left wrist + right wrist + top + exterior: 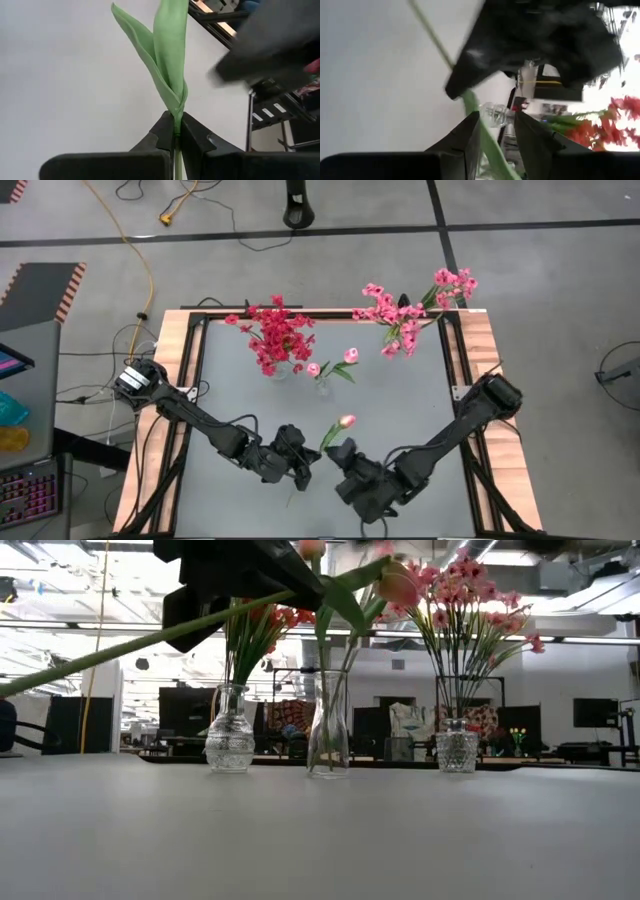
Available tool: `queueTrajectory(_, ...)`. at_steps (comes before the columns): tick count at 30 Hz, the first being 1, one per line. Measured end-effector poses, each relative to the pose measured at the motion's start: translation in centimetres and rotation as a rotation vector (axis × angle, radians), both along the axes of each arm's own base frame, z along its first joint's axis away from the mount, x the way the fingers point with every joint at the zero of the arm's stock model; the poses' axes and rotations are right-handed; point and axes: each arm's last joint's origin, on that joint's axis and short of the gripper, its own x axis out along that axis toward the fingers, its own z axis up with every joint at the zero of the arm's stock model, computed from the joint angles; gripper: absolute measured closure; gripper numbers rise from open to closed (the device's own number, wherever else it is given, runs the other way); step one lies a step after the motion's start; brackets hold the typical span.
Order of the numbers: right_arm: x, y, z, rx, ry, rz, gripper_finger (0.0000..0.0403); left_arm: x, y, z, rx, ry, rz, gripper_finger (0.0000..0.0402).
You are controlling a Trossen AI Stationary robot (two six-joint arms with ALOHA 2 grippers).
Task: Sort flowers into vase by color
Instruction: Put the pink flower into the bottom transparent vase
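A pale pink tulip flower (347, 421) on a long green stem (120, 645) hangs slanted above the table's near middle. Its bud (398, 585) is the higher end. My left gripper (312, 456) is shut on the stem just below the leaves (167, 60). My right gripper (340, 452) stands open right beside it, with the stem (487, 145) running between its fingers. At the far side stand three glass vases: one with red flowers (275, 335), a narrow one (328, 735) with pink tulips (350, 356), and one with pink sprays (410, 315). My left gripper pinches the stem between its two fingertips (176, 129), right under the point where the leaves branch off. The fingers come from the table's left, slanting down, and lie across the stem. The flower is lifted clear of the table, tilted with its bud up. My right gripper has the stem close along one finger (470, 137); whether they touch, I cannot tell.
The red-flower vase (230, 740) and the pink-spray vase (457, 745) flank the narrow one in a row near the far edge. Bare grey table (400, 410) lies between the vases and the grippers. Wooden rails (485, 350) border the table's sides.
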Motion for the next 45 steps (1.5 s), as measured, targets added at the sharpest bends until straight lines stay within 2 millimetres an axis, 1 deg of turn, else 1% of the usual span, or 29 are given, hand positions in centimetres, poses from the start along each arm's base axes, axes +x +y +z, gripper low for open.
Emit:
queueTrajectory(3, -1.7, -0.5, 2.4, 0.103, -0.053, -0.036, 0.0259, -0.1, 0.0, 0.0, 0.028, -0.001, 0.008, 0.0399)
queueTrajectory(8, -6.1, -2.6, 6.2, 0.322, -0.122, -0.169, 0.0261, -0.3, -0.4, 0.2, 0.148, -0.033, 0.044, 0.0399)
queueTrajectory(11, -9.0, -3.7, 8.0, 0.437, -0.146, -0.235, 0.0261, -0.4, -0.8, 0.6, 0.225, -0.08, 0.073, 0.0399)
queueTrajectory(13, -10.7, -4.0, 8.7, 0.491, -0.158, -0.267, 0.0261, -0.2, -1.1, 1.0, 0.271, -0.129, 0.081, 0.0399)
queueTrajectory(15, -12.5, -4.2, 9.3, 0.531, -0.185, -0.293, 0.0262, -0.1, -1.3, 1.5, 0.317, -0.167, 0.071, 0.0399)
queueTrajectory(19, -15.6, -4.0, 9.7, 0.508, -0.326, -0.311, 0.0262, 0.2, -1.5, 2.4, 0.402, -0.22, 0.045, 0.0399)
queueTrajectory(22, -17.3, -3.8, 9.2, 0.512, -0.451, -0.299, 0.0262, 0.5, -1.4, 3.1, 0.474, -0.266, 0.033, 0.0399)
queueTrajectory(24, -18.1, -3.9, 8.1, 0.527, -0.514, -0.286, 0.0262, 0.7, -1.1, 3.5, 0.523, -0.279, 0.022, 0.0399)
queueTrajectory(26, -18.4, -4.5, 6.9, 0.556, -0.569, -0.297, 0.0262, 0.9, -0.9, 3.8, 0.566, -0.297, 0.023, 0.0399)
queueTrajectory(31, -18.8, -6.9, 4.4, 0.646, -0.658, -0.395, 0.0262, 1.6, 0.1, 4.7, 0.612, -0.351, 0.02, 0.0399)
queueTrajectory(38, -18.6, -10.0, 2.7, 0.722, -0.75, -0.501, 0.0262, 2.6, 2.0, 4.7, 0.576, -0.369, 0.004, 0.0399)
queueTrajectory(42, -17.4, -11.0, 1.9, 0.743, -0.796, -0.555, 0.0262, 3.0, 2.8, 4.7, 0.553, -0.376, -0.007, 0.0399)
queueTrajectory(45, -15.6, -11.4, 1.2, 0.734, -0.763, -0.594, 0.0262, 3.1, 3.0, 4.7, 0.554, -0.374, -0.002, 0.0399)
